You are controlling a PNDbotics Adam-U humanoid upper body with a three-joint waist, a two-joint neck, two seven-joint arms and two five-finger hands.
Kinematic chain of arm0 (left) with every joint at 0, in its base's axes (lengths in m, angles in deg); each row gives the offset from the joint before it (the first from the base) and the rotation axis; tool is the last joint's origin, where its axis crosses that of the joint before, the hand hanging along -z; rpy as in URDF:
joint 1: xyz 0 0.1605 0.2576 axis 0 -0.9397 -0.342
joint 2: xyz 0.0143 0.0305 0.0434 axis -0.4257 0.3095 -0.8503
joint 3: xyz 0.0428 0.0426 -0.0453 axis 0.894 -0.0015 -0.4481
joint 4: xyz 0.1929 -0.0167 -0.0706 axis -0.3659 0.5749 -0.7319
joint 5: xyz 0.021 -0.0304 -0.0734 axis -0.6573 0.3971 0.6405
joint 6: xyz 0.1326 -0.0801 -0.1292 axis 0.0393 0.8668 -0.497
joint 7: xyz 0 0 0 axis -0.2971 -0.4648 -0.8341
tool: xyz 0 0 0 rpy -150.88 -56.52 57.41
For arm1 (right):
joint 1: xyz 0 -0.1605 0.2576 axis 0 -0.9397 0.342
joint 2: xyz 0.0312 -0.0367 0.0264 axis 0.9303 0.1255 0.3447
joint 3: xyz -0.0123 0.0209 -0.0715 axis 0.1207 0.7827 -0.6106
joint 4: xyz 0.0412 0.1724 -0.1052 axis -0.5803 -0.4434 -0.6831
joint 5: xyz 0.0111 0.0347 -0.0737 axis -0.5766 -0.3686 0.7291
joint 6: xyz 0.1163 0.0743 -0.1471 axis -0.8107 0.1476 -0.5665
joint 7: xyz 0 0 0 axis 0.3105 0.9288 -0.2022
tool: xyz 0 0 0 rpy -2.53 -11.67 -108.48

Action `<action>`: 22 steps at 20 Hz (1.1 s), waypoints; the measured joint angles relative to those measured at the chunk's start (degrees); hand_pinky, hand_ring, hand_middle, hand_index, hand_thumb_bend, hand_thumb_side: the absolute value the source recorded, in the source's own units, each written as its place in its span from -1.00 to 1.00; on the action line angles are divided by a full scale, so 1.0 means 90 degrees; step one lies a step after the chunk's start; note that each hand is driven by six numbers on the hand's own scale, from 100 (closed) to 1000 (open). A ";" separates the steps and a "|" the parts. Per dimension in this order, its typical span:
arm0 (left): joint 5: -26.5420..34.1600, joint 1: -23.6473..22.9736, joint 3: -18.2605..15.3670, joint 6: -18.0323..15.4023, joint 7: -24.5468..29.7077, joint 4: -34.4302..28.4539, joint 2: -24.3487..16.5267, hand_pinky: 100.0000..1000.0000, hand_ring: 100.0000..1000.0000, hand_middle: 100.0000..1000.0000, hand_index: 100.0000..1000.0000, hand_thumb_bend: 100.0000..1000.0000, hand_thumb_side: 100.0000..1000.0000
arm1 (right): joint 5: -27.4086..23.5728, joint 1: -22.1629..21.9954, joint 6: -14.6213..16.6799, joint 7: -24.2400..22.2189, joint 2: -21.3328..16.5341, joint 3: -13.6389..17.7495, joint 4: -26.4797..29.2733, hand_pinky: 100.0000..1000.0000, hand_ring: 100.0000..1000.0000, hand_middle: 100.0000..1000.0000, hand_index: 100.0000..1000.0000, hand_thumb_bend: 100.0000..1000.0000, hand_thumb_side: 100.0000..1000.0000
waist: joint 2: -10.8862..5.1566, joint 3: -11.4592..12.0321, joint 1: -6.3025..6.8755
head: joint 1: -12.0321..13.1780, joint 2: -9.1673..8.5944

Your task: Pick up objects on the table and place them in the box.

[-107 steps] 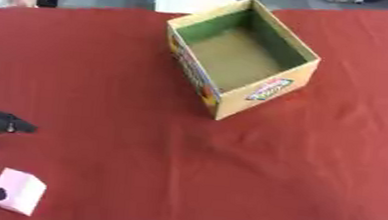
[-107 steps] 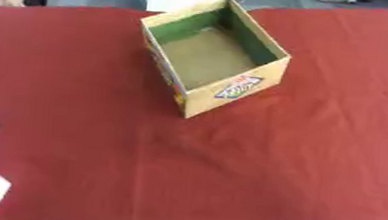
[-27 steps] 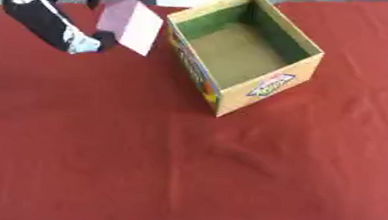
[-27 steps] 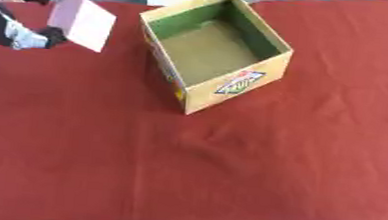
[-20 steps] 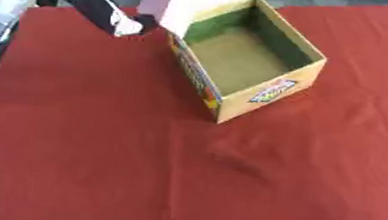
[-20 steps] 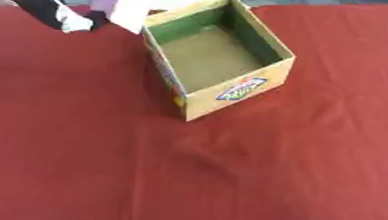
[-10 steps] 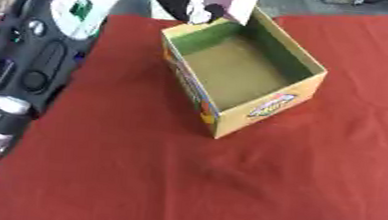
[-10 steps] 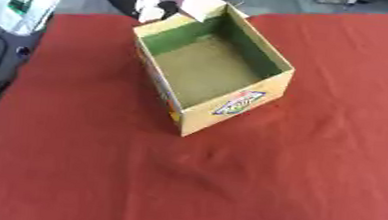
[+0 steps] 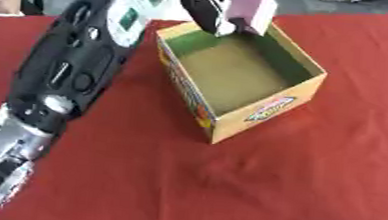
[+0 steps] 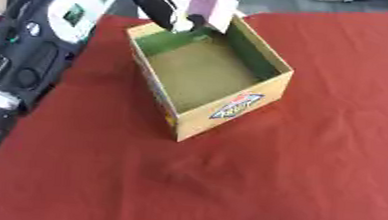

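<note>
Holding the pink packet [image 9: 250, 6] pinched in my left hand [image 9: 208, 9], I see it hanging over the box [image 9: 235, 80] far rim, cavity just nearside.

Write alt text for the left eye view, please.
The robot's black left hand holds a small pink rectangular block above the far edge of an open yellow cardboard box with a green lining, on a red tablecloth. The box looks empty.
</note>
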 measured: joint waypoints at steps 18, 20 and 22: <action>-0.1360 -0.0270 0.0069 -0.1065 -0.0895 0.1140 0.0363 0.55 0.64 0.57 0.78 0.41 0.00 | -0.0020 -0.0089 -0.0028 0.0055 0.0046 0.0018 0.0000 0.68 0.50 0.38 0.53 -1.00 1.00 | -0.0016 0.0072 -0.0034 | -0.0010 0.0048; -0.1446 -0.0270 0.0021 -0.1053 -0.1039 0.1125 0.0359 0.52 0.61 0.54 0.76 0.29 0.00 | -0.0020 -0.0121 -0.0030 0.0056 0.0046 0.0026 0.0000 0.68 0.50 0.38 0.53 -1.00 1.00 | -0.0030 0.0085 -0.0034 | -0.0041 0.0083; -0.1432 -0.0270 -0.0023 -0.1047 -0.1167 0.1086 0.0357 0.48 0.59 0.52 0.74 0.24 0.00 | -0.0020 -0.0128 -0.0032 0.0058 0.0046 0.0041 0.0000 0.68 0.50 0.38 0.53 -1.00 1.00 | -0.0071 0.0114 -0.0038 | -0.0050 0.0092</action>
